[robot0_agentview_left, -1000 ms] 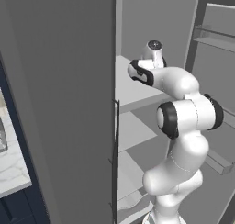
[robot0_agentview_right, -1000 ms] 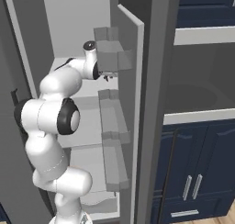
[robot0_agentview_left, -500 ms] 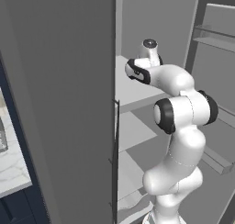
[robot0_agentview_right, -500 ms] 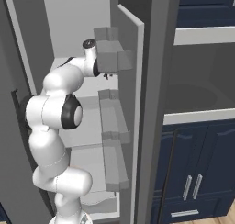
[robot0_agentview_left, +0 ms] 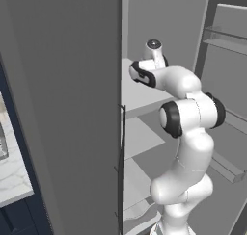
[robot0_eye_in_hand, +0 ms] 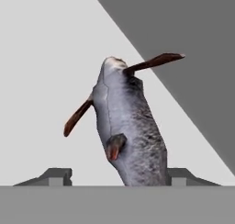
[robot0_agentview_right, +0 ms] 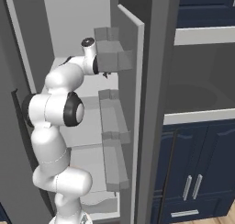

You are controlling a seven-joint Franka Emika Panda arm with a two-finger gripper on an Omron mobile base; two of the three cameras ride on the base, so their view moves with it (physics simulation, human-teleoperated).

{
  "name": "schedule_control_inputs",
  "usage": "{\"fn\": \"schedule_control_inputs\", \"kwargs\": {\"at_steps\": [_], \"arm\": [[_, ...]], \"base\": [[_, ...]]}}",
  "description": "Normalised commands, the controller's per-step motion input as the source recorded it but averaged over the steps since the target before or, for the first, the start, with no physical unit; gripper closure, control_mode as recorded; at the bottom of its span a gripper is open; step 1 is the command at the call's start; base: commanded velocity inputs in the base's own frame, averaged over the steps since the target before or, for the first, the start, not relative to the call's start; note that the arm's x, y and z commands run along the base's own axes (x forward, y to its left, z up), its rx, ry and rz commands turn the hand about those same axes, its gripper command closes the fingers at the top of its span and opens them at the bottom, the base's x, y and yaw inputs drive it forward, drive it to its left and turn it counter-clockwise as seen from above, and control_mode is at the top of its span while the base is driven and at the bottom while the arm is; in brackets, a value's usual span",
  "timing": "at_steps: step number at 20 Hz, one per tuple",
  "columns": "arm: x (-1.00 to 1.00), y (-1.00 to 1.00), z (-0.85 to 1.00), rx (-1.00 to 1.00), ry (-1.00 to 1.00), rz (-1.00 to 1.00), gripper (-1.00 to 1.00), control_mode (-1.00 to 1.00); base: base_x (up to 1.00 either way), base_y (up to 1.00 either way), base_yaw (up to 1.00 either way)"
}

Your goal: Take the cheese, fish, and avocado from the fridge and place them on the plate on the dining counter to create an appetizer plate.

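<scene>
Fish (robot0_eye_in_hand: 131, 126) lies on the fridge (robot0_agentview_left: 67, 109) shelf (robot0_eye_in_hand: 50, 71), its body running between my fingers (robot0_eye_in_hand: 57, 176). Fingers spread either side of it, not visibly pinching it yet; lined up for a grip.

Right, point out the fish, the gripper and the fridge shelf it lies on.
fish (robot0_eye_in_hand: 131, 126), hand view, on its grey scaled flank.
gripper (robot0_eye_in_hand: 120, 175), hand view, midway between the two dark fingertips.
fridge shelf (robot0_eye_in_hand: 50, 71), hand view, on its bare pale surface left of the fish.
</scene>
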Motion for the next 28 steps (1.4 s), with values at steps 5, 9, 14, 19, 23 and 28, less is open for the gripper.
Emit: {"fn": "schedule_control_inputs", "kwargs": {"at_steps": [5, 9, 14, 19, 23, 28], "arm": [[0.04, 0.00, -0.35, 0.00, 0.11, 0.03, 1.00, -1.00], [0.01, 0.00, -0.31, 0.00, 0.12, 0.02, 1.00, -1.00], [0.00, 0.17, -0.18, -0.04, 0.02, -0.02, 1.00, -1.00], [-0.02, 0.04, 0.00, -0.01, -0.01, -0.01, 1.00, -1.00], [-0.42, 0.01, 0.00, 0.00, -0.02, 0.00, 1.00, -1.00], [-0.69, 0.15, 0.00, 0.00, 0.00, 0.00, 1.00, -1.00]], "base": [[0.00, 0.00, 0.00], [0.00, 0.00, 0.00], [0.00, 0.00, 0.00], [0.00, 0.00, 0.00], [0.00, 0.00, 0.00], [0.00, 0.00, 0.00]]}}
